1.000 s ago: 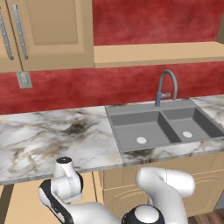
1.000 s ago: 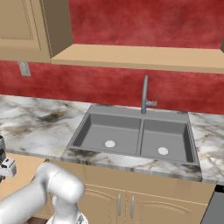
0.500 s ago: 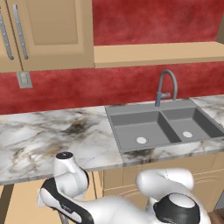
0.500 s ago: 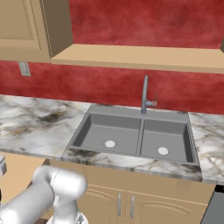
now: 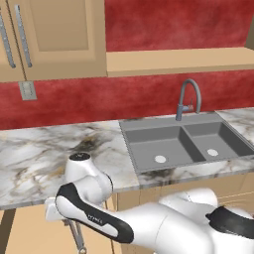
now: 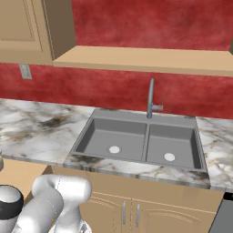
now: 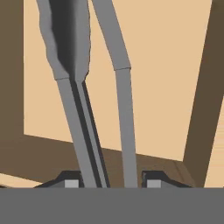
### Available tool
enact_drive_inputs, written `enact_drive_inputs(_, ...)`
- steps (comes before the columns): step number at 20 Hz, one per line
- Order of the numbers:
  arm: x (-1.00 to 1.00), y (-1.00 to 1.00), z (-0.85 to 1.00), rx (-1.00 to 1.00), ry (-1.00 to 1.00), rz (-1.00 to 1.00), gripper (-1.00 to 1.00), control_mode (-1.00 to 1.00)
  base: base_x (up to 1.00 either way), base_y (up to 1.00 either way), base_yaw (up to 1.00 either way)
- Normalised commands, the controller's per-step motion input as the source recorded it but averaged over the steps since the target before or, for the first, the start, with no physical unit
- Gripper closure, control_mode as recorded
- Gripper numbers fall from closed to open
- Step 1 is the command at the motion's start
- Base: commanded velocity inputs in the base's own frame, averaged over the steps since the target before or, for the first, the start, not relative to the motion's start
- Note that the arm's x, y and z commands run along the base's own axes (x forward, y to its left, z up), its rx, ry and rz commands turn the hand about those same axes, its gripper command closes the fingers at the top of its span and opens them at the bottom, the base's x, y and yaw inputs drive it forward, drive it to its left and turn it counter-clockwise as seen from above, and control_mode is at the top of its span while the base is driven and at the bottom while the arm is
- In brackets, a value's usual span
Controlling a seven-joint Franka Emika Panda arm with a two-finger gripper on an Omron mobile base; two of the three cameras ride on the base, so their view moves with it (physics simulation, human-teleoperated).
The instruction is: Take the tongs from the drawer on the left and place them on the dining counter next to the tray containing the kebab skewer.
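Observation:
The grey tongs [image 7: 78,109] run up the hand view from between my fingertips, both narrow arms held in my gripper [image 7: 112,181], which is shut on them. Behind them lies the light-tan floor of the open drawer [image 7: 166,87], framed by its darker brown walls. In the left base view my gripper [image 5: 69,225] hangs low at the bottom left, below the worktop's front edge, over the open drawer [image 5: 30,233]. The tongs [image 5: 78,240] dangle from it. The dining counter and the tray are out of view.
A marble worktop [image 5: 44,154] with a grey double sink [image 5: 183,141] and a faucet [image 5: 188,99] lies ahead. Tan wall cabinets [image 5: 54,34] and a shelf [image 5: 178,59] hang above it, against a red wall. Cabinet doors [image 6: 132,214] stand under the sink.
The arm's elbow has risen and swung a little to the right. The tongs now show hanging under the hand in the left base view.

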Motion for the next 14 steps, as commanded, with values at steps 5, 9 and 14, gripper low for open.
enact_drive_inputs(5,0.24,-0.45,0.73,0.0,-0.04,0.0,1.0,-1.0,0.0,0.0,0.0)
enact_drive_inputs(9,0.37,-0.5,0.68,0.0,-0.1,0.0,1.0,-1.0,0.0,0.0,0.0)
enact_drive_inputs(14,0.39,-0.82,0.47,0.11,-0.11,0.04,1.0,-1.0,0.0,0.0,0.0)
